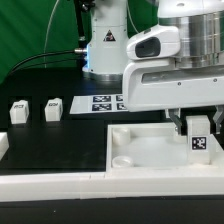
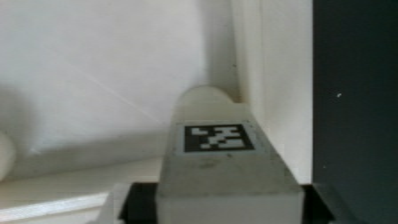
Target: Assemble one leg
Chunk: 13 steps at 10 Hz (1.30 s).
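My gripper (image 1: 197, 128) is shut on a leg (image 1: 198, 136), a small white block with a black-and-white tag. It holds the leg over the near right corner of the large white square tray (image 1: 150, 160) at the exterior view's right. In the wrist view the leg (image 2: 217, 150) stands between my black fingers (image 2: 150, 203), its tip close to the tray's raised rim (image 2: 267, 70). Whether the leg touches the tray I cannot tell. Two more legs (image 1: 17, 111) (image 1: 52, 109) stand on the black table at the exterior view's left.
The marker board (image 1: 103, 103) lies flat behind the tray. A white part (image 1: 3, 147) shows at the left edge. A white ledge (image 1: 40, 183) runs along the table's front. The robot base (image 1: 105, 45) stands at the back.
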Each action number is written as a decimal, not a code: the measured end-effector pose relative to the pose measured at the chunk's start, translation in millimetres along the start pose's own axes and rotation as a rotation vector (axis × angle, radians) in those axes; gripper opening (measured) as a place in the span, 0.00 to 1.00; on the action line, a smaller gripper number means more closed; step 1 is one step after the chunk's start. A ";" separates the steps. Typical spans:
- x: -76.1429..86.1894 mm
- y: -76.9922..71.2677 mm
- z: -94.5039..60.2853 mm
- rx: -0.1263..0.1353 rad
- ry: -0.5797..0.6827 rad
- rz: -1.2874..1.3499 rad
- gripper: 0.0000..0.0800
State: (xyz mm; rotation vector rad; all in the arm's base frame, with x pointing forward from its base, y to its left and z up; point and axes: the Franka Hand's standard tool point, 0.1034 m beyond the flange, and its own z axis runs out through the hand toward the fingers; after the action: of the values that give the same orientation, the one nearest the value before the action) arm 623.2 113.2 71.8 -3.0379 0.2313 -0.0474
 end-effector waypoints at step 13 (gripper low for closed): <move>-0.3 -2.9 1.2 0.067 -0.035 1.535 0.37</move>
State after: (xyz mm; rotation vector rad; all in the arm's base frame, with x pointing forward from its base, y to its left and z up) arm 623.4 116.3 70.9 -1.9853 2.2321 0.1056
